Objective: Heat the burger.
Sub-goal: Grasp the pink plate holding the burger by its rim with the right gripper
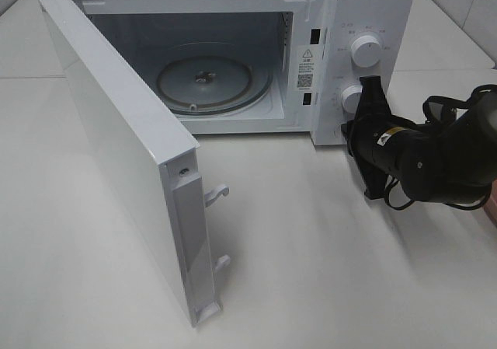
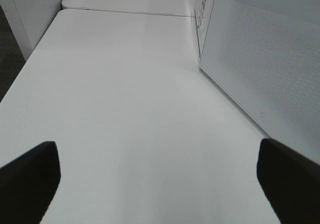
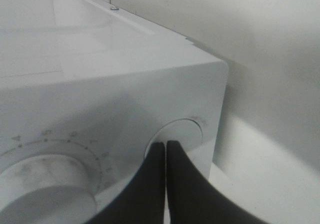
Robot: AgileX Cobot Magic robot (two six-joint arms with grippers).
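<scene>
white tabletop [image 1: 326, 271] fills the scene, pale wall behind. burger: shown in none of the three views, so its place cannot be told. a pinkish sliver at the right edge of the high view is too small to identify. microwave [image 1: 373, 7] sits at the far middle of the table, white. its door [image 1: 116, 155] is swung wide open to the left, reaching toward the near edge, with two latch hooks [image 1: 217, 193] on its free end. inside the cavity only the glass turntable [image 1: 206, 81] shows, bare. the control panel on the right of the oven carries an upper knob [image 1: 366, 50] and a lower knob [image 1: 353, 99]. right arm [image 1: 435, 158] comes in from the right, black, cables looped around it, its front end at the panel beside the lower knob. right gripper [image 3: 165, 145]: fingers pressed together, nothing between them, tips at a flat round disc [image 3: 182, 131] near the panel's corner; actual contact cannot be told. left gripper [image 2: 157, 184]: fingers [image 2: 27, 179] spread wide, nothing between them, over bare table, with the door's outer face [image 2: 265, 59] near it. it does not show in the high view.
</scene>
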